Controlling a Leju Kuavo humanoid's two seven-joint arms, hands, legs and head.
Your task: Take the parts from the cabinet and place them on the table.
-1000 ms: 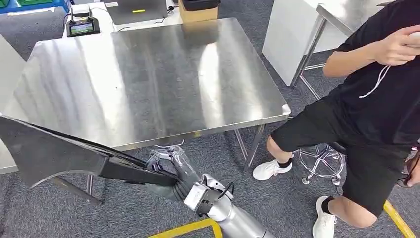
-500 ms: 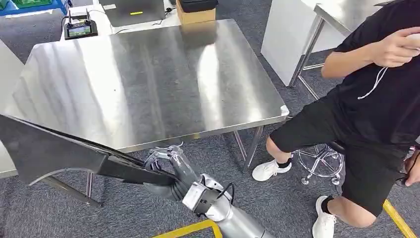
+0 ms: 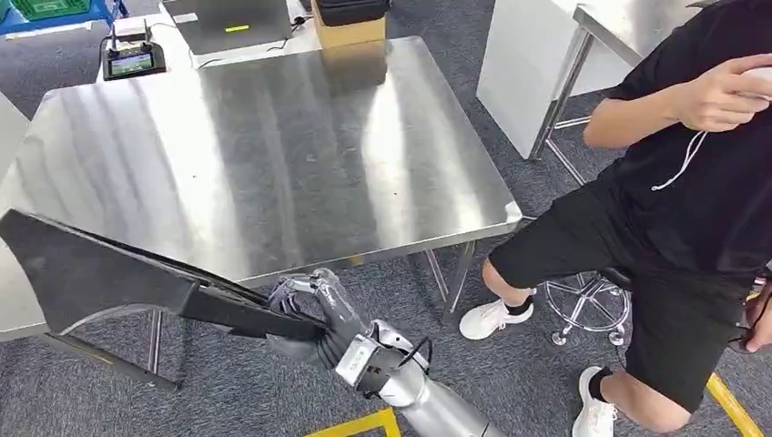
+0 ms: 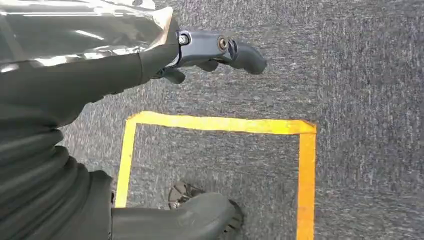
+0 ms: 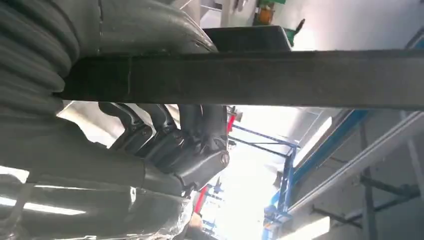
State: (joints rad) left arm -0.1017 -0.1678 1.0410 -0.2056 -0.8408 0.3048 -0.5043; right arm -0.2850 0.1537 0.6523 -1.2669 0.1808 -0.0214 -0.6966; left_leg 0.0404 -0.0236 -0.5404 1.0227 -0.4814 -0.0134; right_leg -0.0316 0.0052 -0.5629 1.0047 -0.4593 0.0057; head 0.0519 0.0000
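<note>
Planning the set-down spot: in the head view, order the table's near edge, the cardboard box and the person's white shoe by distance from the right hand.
1. Table: its near edge lies just beyond the right hand, which holds the dark part.
2. White shoe: on the floor, off to the right.
3. Cardboard box: past the table's far edge.

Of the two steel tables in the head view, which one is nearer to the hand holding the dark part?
The large steel table in front; its near edge lies just beyond the right hand. The other table stands behind the person.
</note>
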